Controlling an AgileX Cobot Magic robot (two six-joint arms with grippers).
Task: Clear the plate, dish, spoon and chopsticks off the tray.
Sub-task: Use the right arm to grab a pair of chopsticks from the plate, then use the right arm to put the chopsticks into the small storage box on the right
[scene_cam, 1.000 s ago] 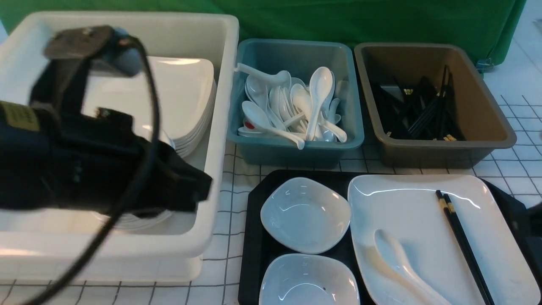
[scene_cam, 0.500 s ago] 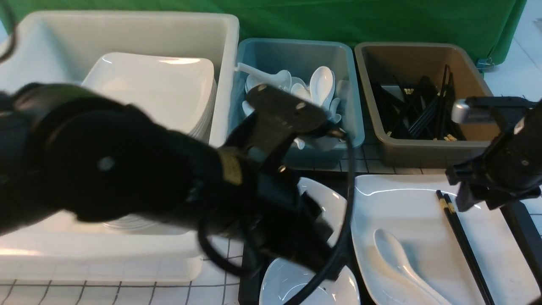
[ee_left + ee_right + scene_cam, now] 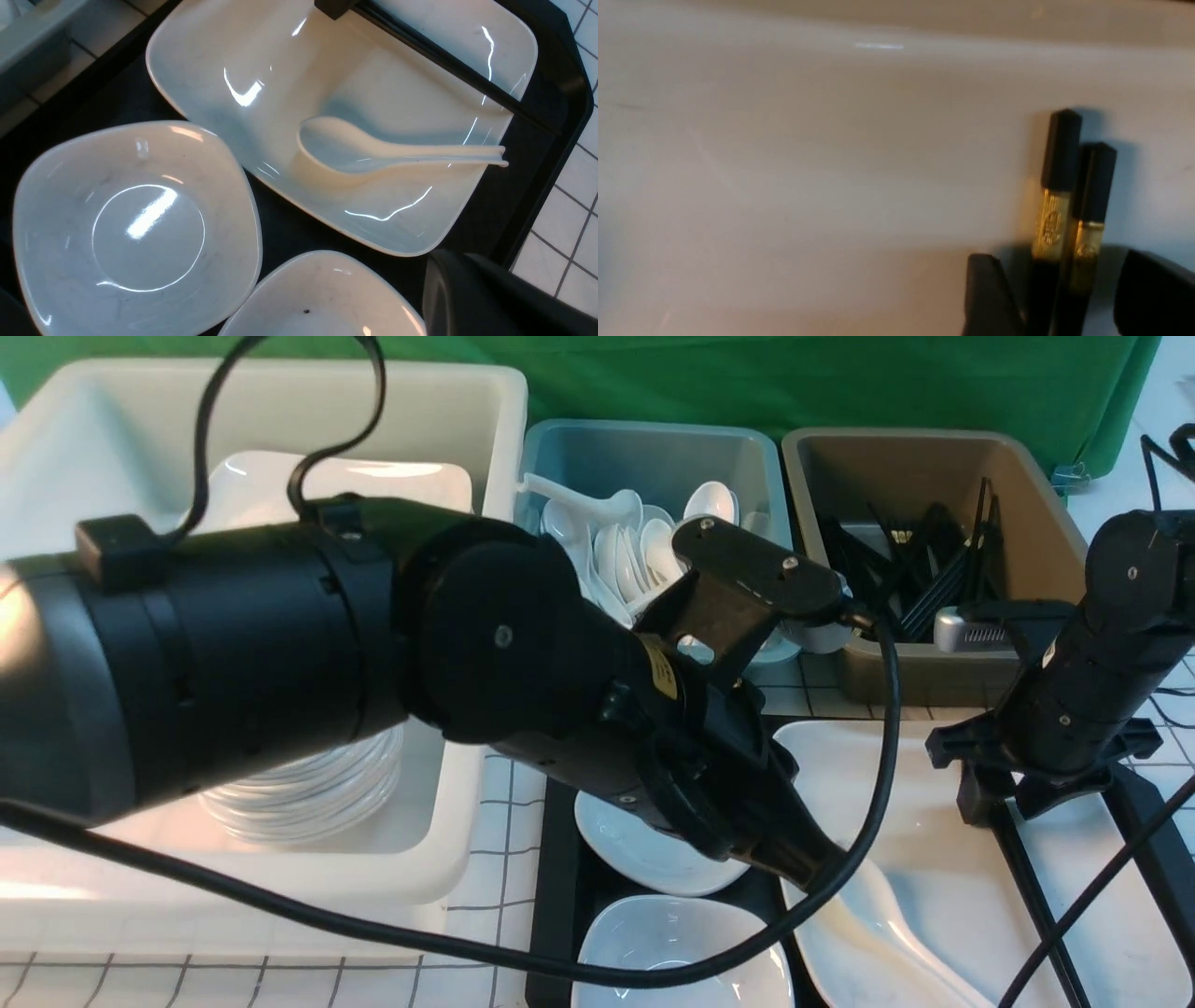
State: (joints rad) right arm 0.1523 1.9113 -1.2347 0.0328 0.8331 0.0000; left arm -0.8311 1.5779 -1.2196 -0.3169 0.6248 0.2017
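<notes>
Step in hand, as judged: pick up the 2 chopsticks [image 3: 1062, 154]. Center the right pincer [image 3: 1059, 257] over both shafts, close evenly, then lift straight up to avoid scraping the plate [image 3: 915, 812]. The left pincer [image 3: 829, 873] is pressed together, near the spoon [image 3: 355, 151]. Farther out, the right pincer is spread, 1 finger on each side of the chopsticks, just below their gold bands.
</notes>
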